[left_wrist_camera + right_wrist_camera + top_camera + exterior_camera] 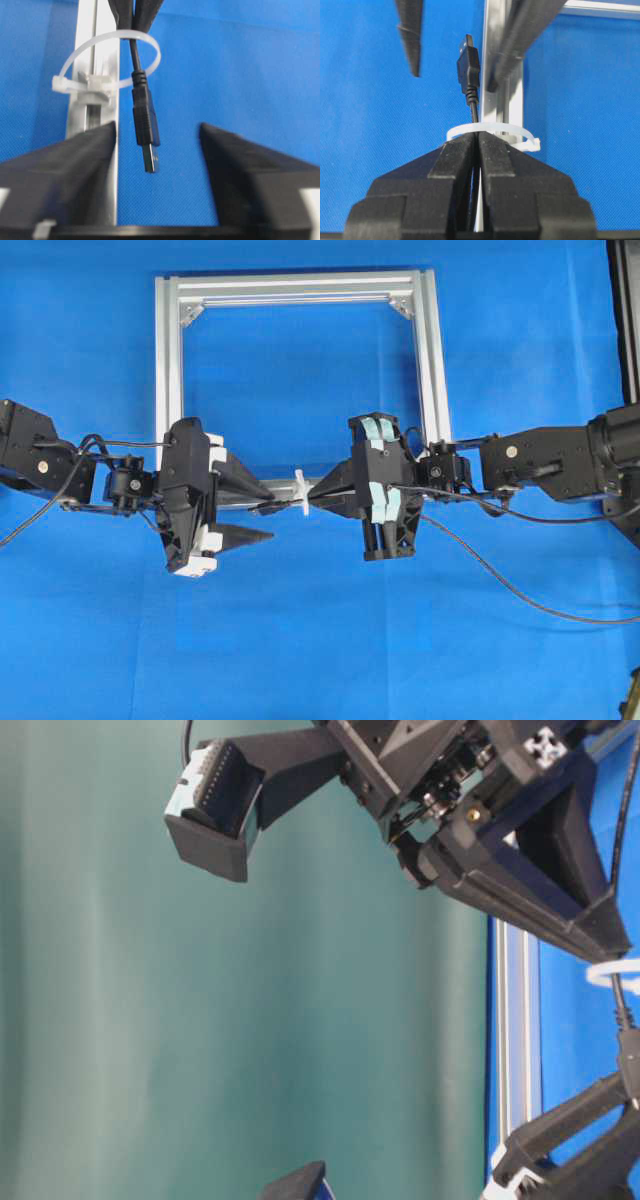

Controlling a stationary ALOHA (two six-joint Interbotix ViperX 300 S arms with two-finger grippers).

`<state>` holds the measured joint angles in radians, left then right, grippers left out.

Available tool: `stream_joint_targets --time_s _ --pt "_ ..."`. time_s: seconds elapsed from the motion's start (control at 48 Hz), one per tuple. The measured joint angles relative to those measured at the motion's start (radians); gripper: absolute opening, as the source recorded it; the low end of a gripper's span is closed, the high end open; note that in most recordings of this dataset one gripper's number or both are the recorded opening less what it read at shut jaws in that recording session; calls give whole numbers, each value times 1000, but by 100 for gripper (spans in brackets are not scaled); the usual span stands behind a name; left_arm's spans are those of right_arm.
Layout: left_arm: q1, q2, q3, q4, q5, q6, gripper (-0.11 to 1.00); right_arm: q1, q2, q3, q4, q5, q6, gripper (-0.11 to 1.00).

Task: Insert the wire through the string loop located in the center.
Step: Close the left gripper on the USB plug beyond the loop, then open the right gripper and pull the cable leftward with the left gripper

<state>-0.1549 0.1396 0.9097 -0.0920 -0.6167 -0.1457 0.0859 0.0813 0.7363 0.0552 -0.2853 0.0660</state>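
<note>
Overhead view gives me the blue table first, with the silver aluminium frame lying flat on it. My two arms meet over the frame's near bar: the left gripper comes in from the left and the right gripper from the right, their tips facing each other across a small gap.

From the right wrist camera, I see the right gripper with its fingers clenched together on the wire, which runs out from between them. The wire passes through the string loop, a white tie fixed to the frame's bar, and its plug sticks out on the far side.

From the left wrist camera, the left gripper has its fingers spread to either side of the plug, with blue showing between each finger and the plug, so nothing is grasped there. The plug's metallic tip hangs between them, and the loop rings the wire just behind it.
</note>
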Motion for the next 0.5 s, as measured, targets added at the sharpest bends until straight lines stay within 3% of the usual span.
stream_joint_targets --time_s 0.125,0.5 --pt "2 2 -6 2 0 5 8 3 -2 0 0 0 2 -2" --pt "6 5 -6 0 9 5 8 6 0 0 0 0 0 -2"
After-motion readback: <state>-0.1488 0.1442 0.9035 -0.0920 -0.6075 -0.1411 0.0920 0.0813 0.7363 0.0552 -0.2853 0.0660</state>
